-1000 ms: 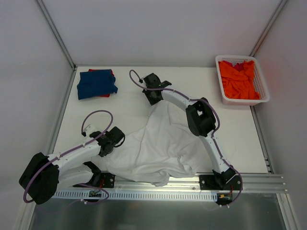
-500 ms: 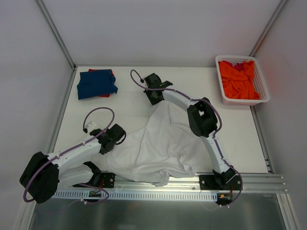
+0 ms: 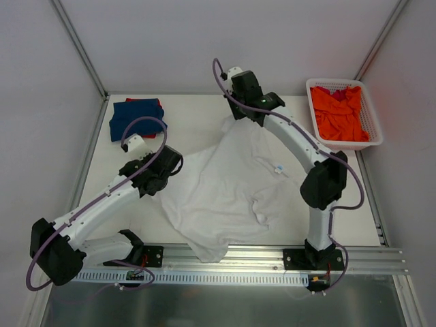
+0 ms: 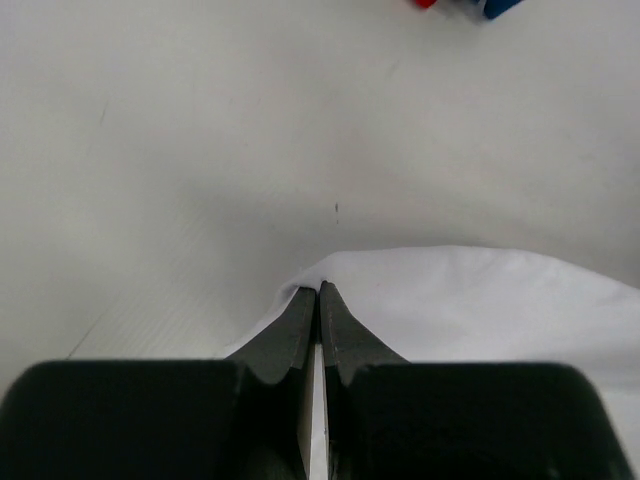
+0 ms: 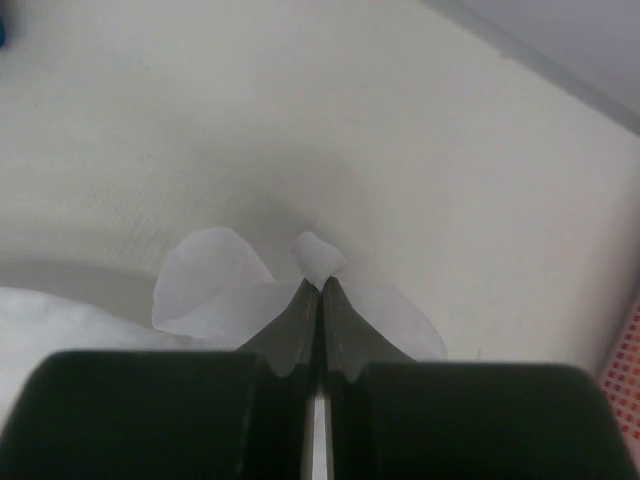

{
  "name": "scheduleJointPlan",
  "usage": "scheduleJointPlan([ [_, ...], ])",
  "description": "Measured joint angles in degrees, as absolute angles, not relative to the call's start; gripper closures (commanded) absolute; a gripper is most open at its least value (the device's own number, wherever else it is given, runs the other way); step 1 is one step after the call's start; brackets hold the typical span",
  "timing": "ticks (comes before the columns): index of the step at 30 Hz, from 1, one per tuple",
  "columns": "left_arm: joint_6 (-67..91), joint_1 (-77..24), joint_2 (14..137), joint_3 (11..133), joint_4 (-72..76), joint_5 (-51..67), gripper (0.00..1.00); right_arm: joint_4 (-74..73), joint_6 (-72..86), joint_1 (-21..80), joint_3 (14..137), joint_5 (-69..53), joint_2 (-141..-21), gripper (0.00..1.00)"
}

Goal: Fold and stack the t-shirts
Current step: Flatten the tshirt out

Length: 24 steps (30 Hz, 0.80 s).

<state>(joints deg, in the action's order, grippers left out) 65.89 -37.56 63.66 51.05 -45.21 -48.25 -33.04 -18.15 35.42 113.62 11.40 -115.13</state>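
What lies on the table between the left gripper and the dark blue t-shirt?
Only bare table up to the dark blue t-shirt, as the left wrist view shows; the left gripper is shut on the white t-shirt.

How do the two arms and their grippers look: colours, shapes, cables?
Both the left arm and the right arm have white tubular links, bulky black joint housings and a thin purple cable looping alongside. The left gripper and right gripper have black, tapering fingers. I see no markings.

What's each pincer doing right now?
Left pincer: closed on the white t-shirt.
Right pincer: closed on the same white t-shirt.
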Motion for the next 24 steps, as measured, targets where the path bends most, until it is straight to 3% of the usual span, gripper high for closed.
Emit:
scheduleJointPlan([
  [24,36.6,-37.8,50.7,78.9,-43.5,-65.7,1.0,-36.9,-23.2,31.6,110.4,28.5,-74.1,1.0],
])
